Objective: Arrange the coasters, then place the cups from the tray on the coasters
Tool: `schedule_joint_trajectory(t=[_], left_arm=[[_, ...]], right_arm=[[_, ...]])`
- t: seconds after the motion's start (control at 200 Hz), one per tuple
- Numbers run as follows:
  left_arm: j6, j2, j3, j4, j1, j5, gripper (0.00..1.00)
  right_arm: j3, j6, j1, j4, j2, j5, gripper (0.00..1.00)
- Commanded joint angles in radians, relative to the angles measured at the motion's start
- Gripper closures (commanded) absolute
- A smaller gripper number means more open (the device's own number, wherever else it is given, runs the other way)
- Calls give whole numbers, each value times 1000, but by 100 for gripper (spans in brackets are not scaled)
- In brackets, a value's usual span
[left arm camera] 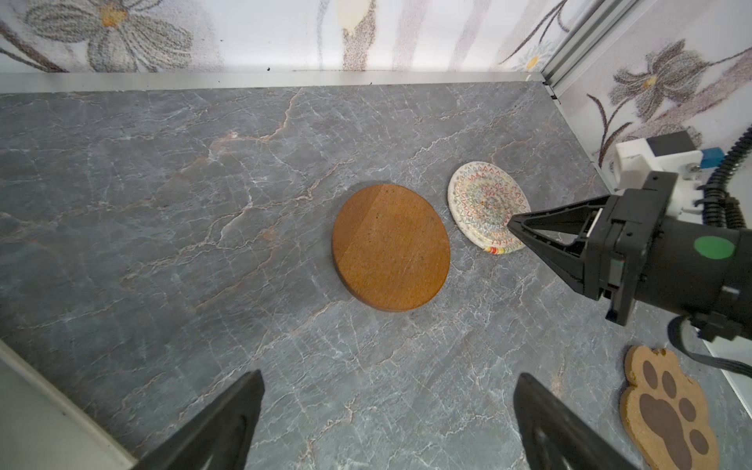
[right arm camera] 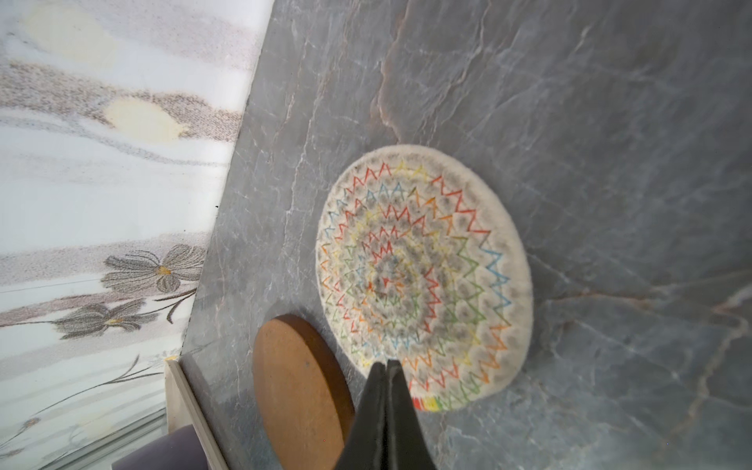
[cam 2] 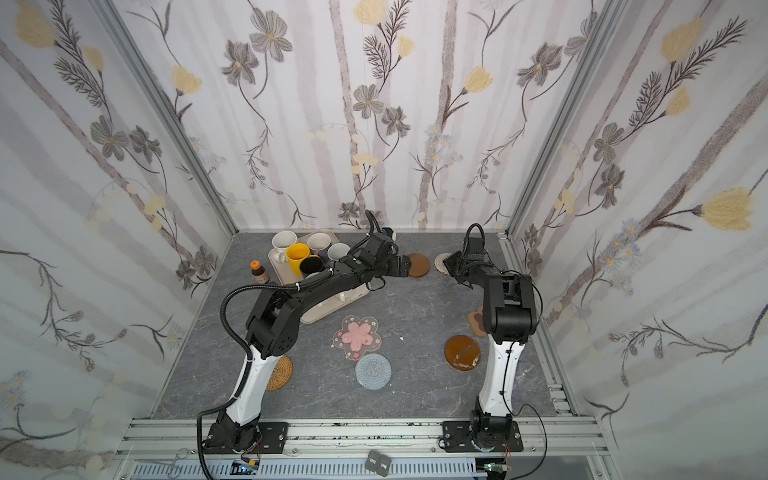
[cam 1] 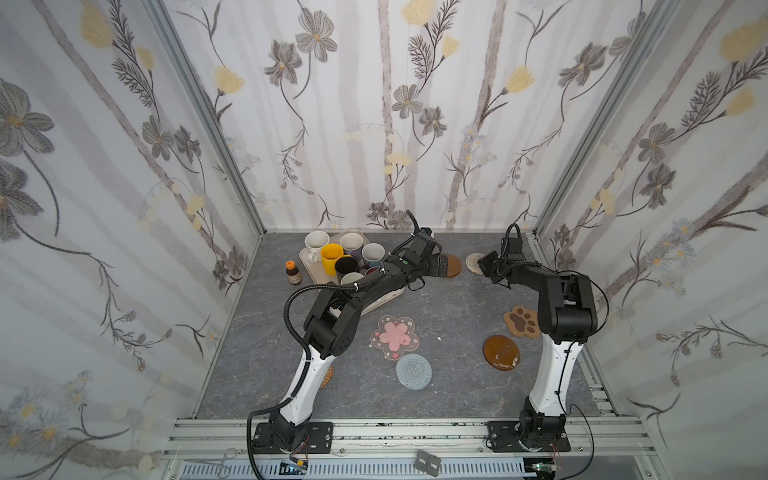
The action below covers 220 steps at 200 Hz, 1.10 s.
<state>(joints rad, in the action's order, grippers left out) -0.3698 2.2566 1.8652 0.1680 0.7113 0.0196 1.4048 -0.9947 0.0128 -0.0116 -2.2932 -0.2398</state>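
Right gripper closed, empty; left gripper wide. Press your closed tips onto the far cream woven coaster; slide it flat, slowly.

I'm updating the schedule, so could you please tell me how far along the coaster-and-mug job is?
Done: nothing clearly; every visible mug stands on the tray. In hand: the right gripper, shut, has its tip at the edge of the woven coaster, beside the wood disc; the open left gripper hovers near that disc. Left: arranging the six other scattered coasters, then moving all mugs.
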Motion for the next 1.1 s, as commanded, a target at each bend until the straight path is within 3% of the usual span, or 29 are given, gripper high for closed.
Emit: schedule_joint_trajectory(t=[0.0,0.505,0.769,0.994,1.094], left_arm=[[-3,-27,-30,-61,-6,4,2],[-11,-102,-170,-130,-35,23,1],[-12,-136,-226,-146,-42,23,1],[-24,-196,-282,-152,-34,1,1],[-32,-239,-324,-154,-24,-17,1]], right_arm=[[30,-71,-8,-22,-28,44,100],[237,-125,-59,74,-162,37,100],[245,-80,-55,80,-131,47,100],[199,89,-51,113,19,60,78],[108,165,-50,95,121,59,61]])
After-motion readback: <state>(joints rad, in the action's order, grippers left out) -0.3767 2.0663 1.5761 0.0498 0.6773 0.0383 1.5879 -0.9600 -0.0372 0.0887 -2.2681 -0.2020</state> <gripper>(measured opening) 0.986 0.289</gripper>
